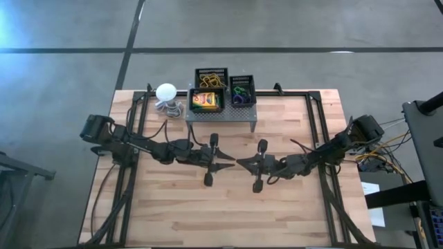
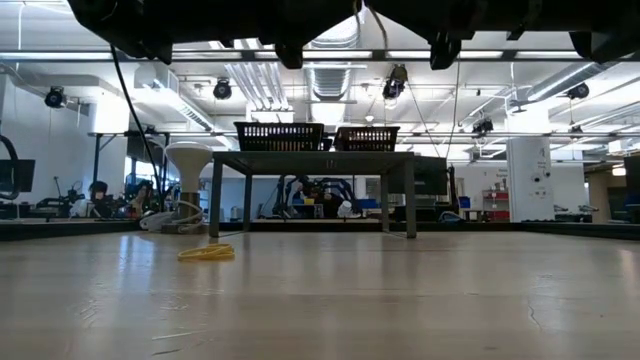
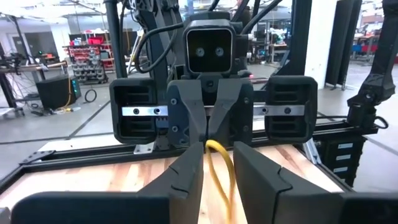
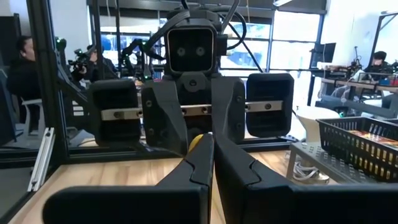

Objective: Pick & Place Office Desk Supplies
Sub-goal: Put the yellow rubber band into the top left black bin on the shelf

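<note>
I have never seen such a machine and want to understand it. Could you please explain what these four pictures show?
This is a robot with two dark arms at a wooden table. One picture looks down from above, one looks level across the tabletop, and two come from cameras on the wrists. At the back, a grey perforated stand carries three black mesh trays of office supplies, with a white ball-shaped object beside it. The arms meet mid-table. The right gripper is shut and appears to hold a yellow rubber band. This band runs between the fingers of the left gripper, which stand apart. A second rubber band lies on the table.
</note>
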